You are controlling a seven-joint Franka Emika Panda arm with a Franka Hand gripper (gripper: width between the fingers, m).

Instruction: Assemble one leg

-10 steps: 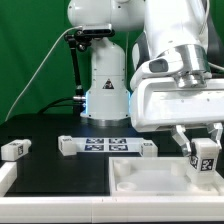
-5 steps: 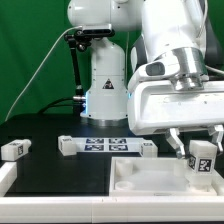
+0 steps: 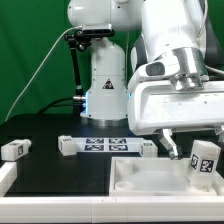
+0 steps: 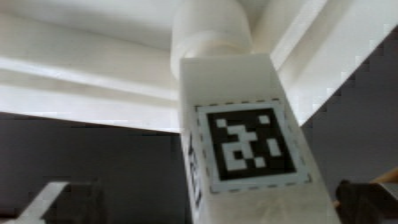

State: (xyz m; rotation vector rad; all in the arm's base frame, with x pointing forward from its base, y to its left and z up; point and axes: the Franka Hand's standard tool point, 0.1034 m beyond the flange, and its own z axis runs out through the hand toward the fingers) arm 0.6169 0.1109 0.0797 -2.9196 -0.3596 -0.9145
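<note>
The leg [image 3: 203, 160], a short white block with a black-and-white tag, stands tilted on the right part of the large white panel [image 3: 140, 178]. My gripper [image 3: 196, 148] hangs over it with its fingers spread to either side, open. In the wrist view the leg [image 4: 240, 140] fills the middle, tag facing the camera, its far end resting on the panel [image 4: 71, 90]. One finger [image 4: 54, 203] stands well apart from the leg. The other finger [image 4: 366, 200] is close beside it.
The marker board [image 3: 105, 144] lies at the table's middle. Three more small white legs lie around it: one at the exterior view's far left [image 3: 12, 149], one at the board's left end [image 3: 67, 145], one at its right end [image 3: 147, 149]. The robot base [image 3: 105, 90] stands behind.
The fingers have spread apart and let go of the leg. The leg has tipped further over and sits slightly lower on the panel.
</note>
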